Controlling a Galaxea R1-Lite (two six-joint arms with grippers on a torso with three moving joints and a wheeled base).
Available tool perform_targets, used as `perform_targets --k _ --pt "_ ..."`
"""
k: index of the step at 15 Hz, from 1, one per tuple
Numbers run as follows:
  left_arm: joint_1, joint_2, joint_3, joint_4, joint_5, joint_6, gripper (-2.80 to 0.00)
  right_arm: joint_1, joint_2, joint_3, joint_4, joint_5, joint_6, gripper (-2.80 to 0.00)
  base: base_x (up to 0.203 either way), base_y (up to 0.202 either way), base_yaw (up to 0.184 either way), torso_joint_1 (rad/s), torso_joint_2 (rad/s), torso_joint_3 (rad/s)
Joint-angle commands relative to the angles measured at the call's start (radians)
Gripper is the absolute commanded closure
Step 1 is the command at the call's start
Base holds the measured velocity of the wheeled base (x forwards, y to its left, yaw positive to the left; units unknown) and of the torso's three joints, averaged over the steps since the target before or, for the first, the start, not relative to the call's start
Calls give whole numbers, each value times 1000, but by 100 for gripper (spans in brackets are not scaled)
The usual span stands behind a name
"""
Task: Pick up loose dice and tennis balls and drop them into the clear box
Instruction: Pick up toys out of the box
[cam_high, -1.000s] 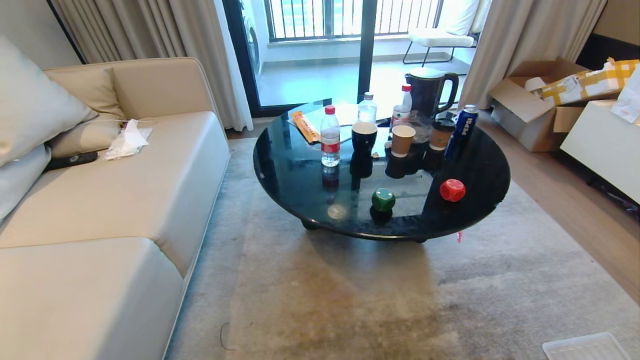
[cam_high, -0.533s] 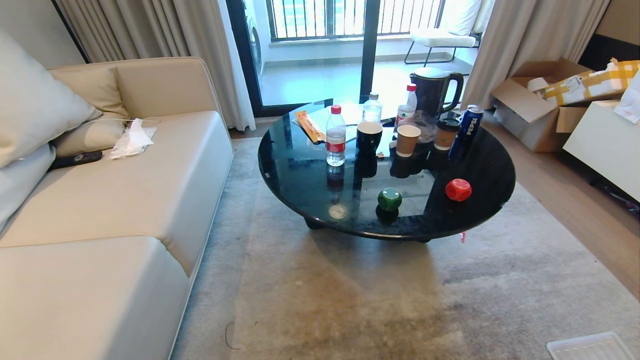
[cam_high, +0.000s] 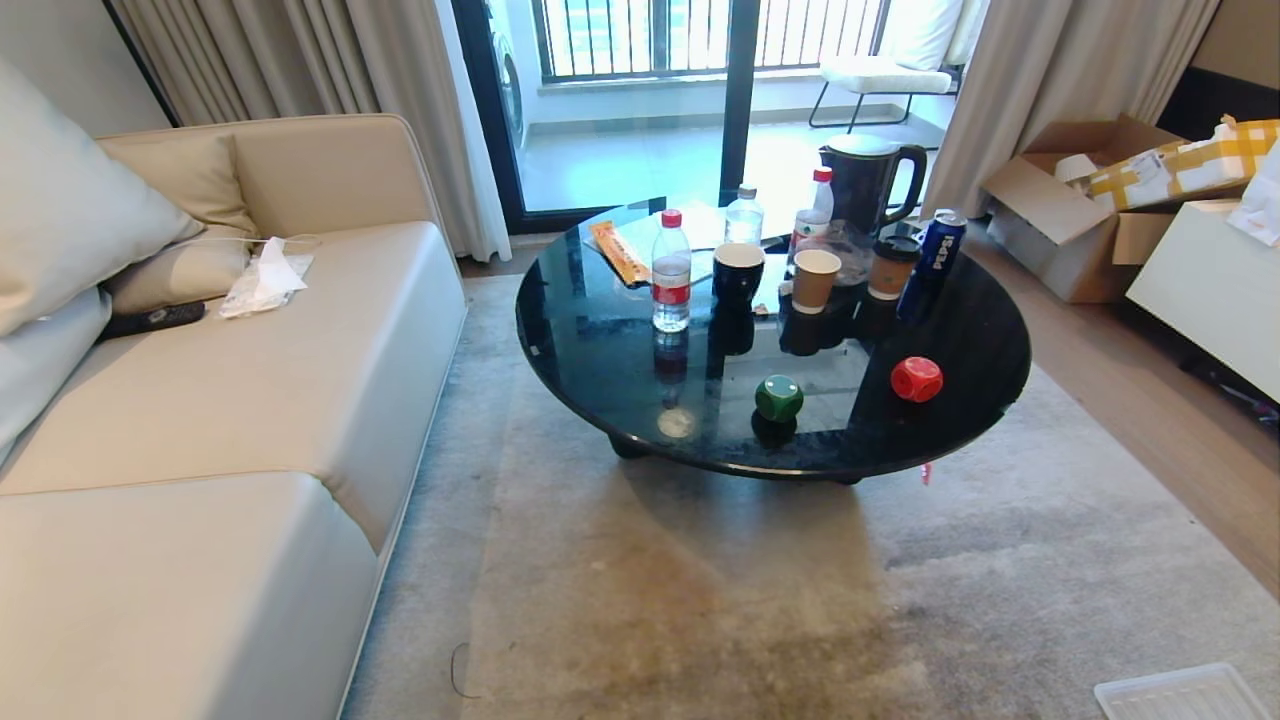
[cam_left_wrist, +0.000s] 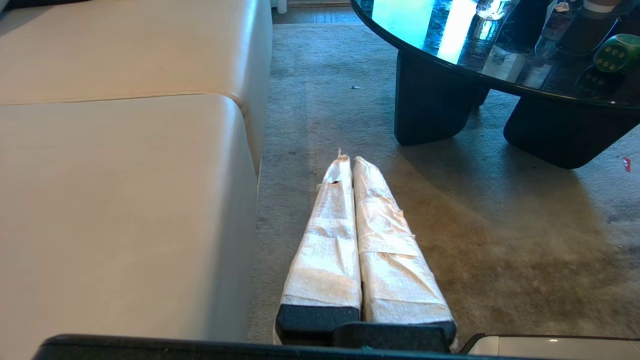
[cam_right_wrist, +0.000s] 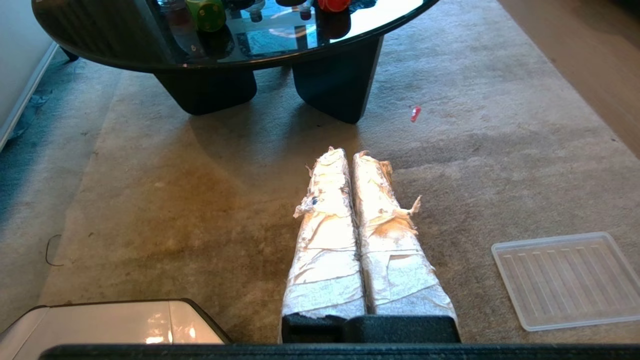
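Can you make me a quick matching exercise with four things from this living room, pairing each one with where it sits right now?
Things:
1. green die
2. red die
3. ridged clear tray
4. remote control

Places:
A. on the sofa by the cushions
B. near the table's front edge, toward the middle
C. on the carpet
D. on the table's right side

Pairs: 1-B, 2-D, 3-C, 4-A

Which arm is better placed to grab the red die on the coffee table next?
Right, probably. The red die sits toward the table's right edge, with the green die nearer the middle. Both pincers, left and right, hang shut and empty over the rug.
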Motion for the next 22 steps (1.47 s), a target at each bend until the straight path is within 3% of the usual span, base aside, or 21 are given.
perform_targets --k 1,5,22 --pt "0 1 0 -1 0 -1 0 1 1 0 1 0 0 0 0 0 0 0 0 0" --pt "0 1 0 0 3 -7 0 1 1 0 1 0 0 0 34 0 0 3 1 1" --pt "0 1 0 2 3 -5 0 1 1 0 1 0 0 0 183 0 0 2 2 2"
